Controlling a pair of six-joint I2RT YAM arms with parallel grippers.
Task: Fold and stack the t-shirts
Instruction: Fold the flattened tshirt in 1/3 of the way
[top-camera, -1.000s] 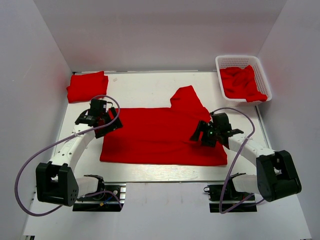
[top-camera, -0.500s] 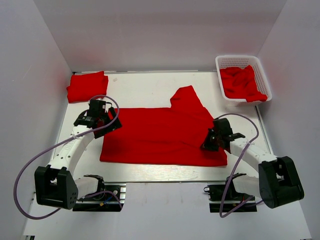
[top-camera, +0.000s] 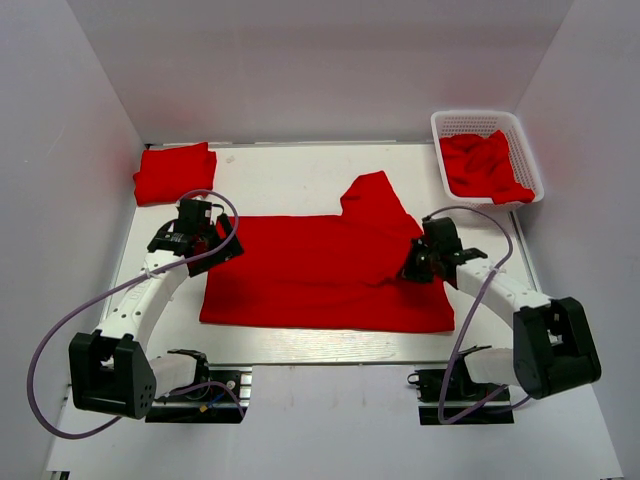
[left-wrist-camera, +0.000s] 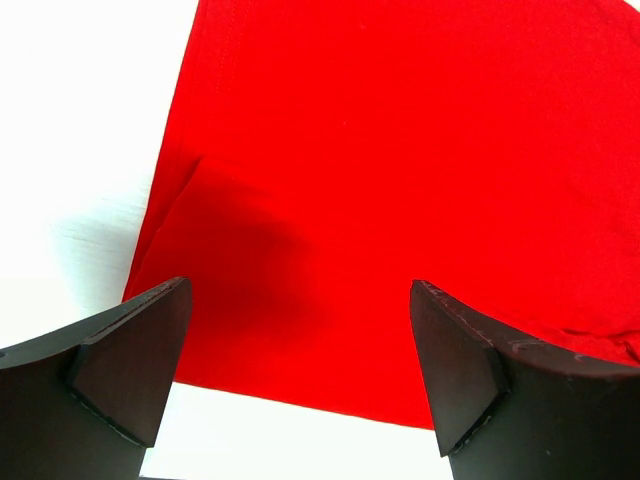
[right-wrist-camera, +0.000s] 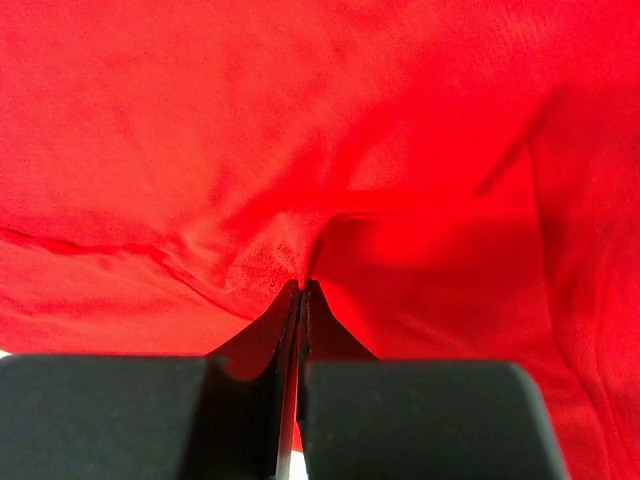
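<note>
One red t-shirt (top-camera: 310, 275) lies spread flat across the middle of the table, a sleeve (top-camera: 372, 195) pointing to the back. My right gripper (top-camera: 413, 266) is shut on a pinch of its fabric near the right side; in the right wrist view the cloth (right-wrist-camera: 300, 150) puckers up into the closed tips of the gripper (right-wrist-camera: 302, 288). My left gripper (top-camera: 222, 250) hovers open over the shirt's left edge, and the left wrist view shows that cloth (left-wrist-camera: 400, 150) between the spread fingers (left-wrist-camera: 130, 370). A folded t-shirt (top-camera: 175, 172) rests at the back left.
A white lattice basket (top-camera: 478, 116) at the back right holds crumpled red t-shirts (top-camera: 485, 165). White walls enclose the table on three sides. Both arm bases and their purple cables sit at the near edge.
My right gripper went from open to shut, pinching the spread shirt's fabric, and shifted slightly toward the back. The left arm stayed put and open.
</note>
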